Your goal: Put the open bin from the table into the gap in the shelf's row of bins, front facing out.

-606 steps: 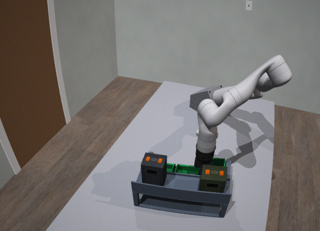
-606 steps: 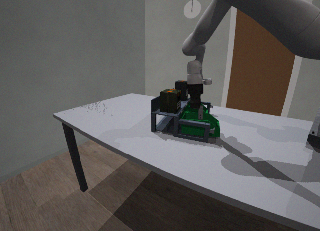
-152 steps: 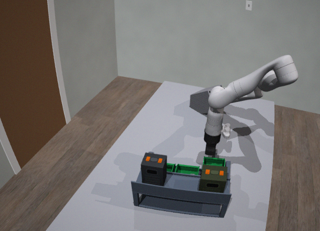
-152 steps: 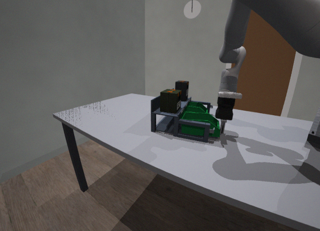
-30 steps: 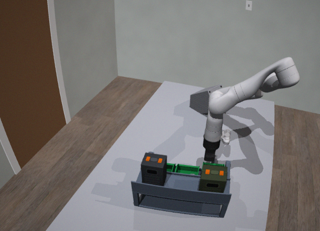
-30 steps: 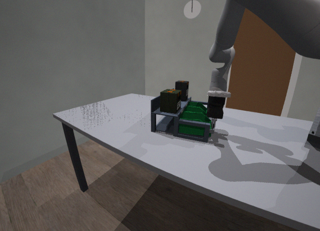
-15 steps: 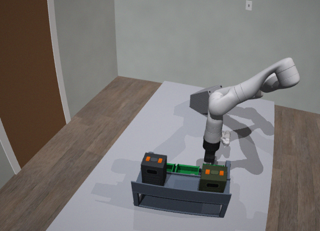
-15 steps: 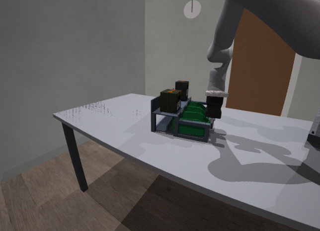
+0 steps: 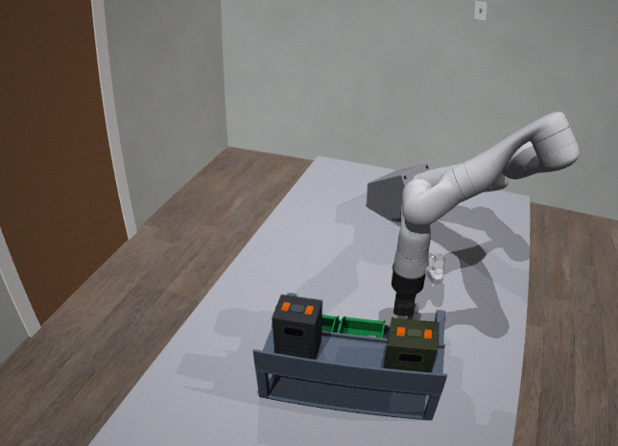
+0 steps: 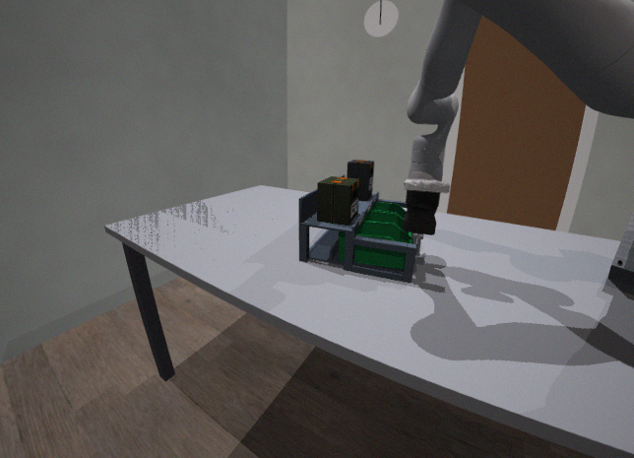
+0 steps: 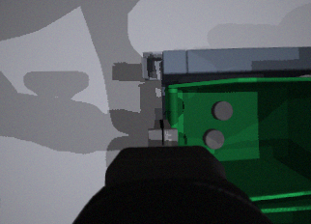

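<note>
A grey shelf (image 9: 350, 363) stands on the table with a row of green bins (image 9: 353, 325) under its low top board. In the wrist view the end bin (image 11: 237, 125) is open at the top and holds two grey round parts (image 11: 218, 125). It sits beside the shelf's grey frame (image 11: 232, 62). My gripper (image 9: 404, 309) points down at the arm-side end of the row, next to the frame's corner post. Its fingers (image 11: 163, 133) are shut with nothing between them, just outside the bin's side wall. I cannot tell if they touch it. The gripper also shows in the exterior view (image 10: 419, 232).
A black box (image 9: 297, 325) and an olive box (image 9: 411, 344), both with orange tabs, stand on the shelf's top board. A small pale part is fixed to the arm's wrist. The arm's grey base block (image 9: 394, 190) stands further back.
</note>
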Available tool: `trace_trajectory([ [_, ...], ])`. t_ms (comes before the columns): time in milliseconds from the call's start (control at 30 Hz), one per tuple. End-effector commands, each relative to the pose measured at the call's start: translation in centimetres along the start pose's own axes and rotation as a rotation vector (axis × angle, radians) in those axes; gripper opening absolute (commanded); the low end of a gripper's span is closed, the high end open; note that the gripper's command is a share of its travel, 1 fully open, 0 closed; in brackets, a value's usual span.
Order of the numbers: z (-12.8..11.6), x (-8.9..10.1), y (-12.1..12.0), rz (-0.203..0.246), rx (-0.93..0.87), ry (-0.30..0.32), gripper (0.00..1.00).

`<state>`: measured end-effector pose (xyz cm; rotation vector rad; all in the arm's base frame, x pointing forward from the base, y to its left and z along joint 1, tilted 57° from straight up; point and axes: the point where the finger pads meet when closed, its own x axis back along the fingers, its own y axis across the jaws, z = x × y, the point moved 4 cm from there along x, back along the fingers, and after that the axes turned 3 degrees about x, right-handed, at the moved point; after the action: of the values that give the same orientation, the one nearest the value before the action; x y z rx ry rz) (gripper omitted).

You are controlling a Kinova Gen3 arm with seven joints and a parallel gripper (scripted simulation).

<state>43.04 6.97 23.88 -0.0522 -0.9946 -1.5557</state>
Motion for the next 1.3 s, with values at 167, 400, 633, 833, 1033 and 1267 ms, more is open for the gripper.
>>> trace_trajectory([
  [167, -0.06, 0.06, 0.27, -0.002, 0.001, -0.002, 0.00],
  [400, -0.07, 0.06, 0.46, -0.002, 0.001, -0.002, 0.00],
  [633, -0.07, 0.06, 0.57, -0.002, 0.001, -0.002, 0.00],
  [833, -0.07, 0.06, 0.60, -0.002, 0.001, -0.002, 0.00],
  [1033, -0.07, 0.06, 0.63, -0.002, 0.001, -0.002, 0.00],
  [1267, -0.07, 0.06, 0.64, -0.002, 0.001, -0.002, 0.00],
])
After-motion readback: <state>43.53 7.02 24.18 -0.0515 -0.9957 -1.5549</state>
